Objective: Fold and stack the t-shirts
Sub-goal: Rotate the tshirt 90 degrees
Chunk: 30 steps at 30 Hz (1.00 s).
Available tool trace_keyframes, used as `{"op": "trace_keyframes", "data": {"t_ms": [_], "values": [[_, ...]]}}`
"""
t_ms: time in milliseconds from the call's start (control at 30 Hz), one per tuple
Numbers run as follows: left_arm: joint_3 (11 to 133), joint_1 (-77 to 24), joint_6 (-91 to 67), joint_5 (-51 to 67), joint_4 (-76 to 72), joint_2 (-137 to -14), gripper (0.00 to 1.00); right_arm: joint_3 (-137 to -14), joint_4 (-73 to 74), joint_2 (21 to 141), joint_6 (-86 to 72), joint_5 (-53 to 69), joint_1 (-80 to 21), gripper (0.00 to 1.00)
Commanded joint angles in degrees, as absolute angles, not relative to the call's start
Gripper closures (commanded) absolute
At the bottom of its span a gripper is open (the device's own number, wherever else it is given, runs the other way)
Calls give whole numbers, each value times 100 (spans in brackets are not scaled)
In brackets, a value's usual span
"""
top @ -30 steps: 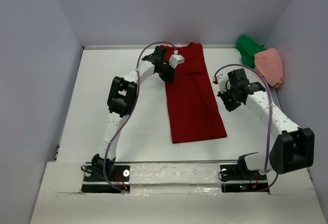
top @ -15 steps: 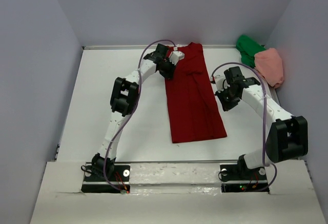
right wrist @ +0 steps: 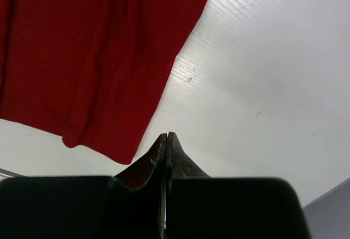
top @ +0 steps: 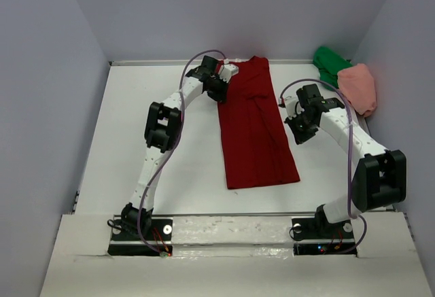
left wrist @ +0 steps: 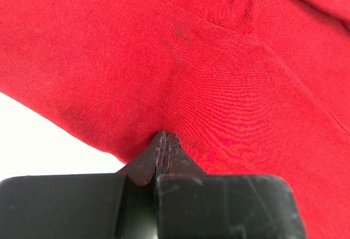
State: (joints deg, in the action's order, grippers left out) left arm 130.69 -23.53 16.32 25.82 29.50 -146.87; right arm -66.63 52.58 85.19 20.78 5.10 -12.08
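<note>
Dark red t-shirt (top: 257,130) spread narrow on tabletop (top: 119,124), left hand (left wrist: 164,136) closed at its far-left corner, right hand (right wrist: 167,136) closed, empty, beside its right edge, green t-shirt (top: 329,62) and pink t-shirt (top: 360,88) bunched far-right.

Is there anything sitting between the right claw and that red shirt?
Nothing visible does. Only bare white table lies between the right gripper, its jaws shut and empty, and the corner of the dark red t-shirt just beside it.
</note>
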Motion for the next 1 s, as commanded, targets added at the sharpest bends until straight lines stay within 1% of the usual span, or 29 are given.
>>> {"op": "trace_keyframes", "data": {"t_ms": [0,300,533,967], "values": [[13236,-2206,1372,2742,3463,-15011,100,-7005,5414,8622,2074,369,-1204,100],[13473,-2197,1309,2057,3612,-15213,100,-7146,5502,8736,2074,360,-1204,100],[13772,-2171,1371,1214,3630,-15319,100,-7075,5423,8859,2065,316,-1204,100],[14071,-2030,1301,607,3542,-15398,100,-7058,5256,8947,2065,290,-1204,100]]}}
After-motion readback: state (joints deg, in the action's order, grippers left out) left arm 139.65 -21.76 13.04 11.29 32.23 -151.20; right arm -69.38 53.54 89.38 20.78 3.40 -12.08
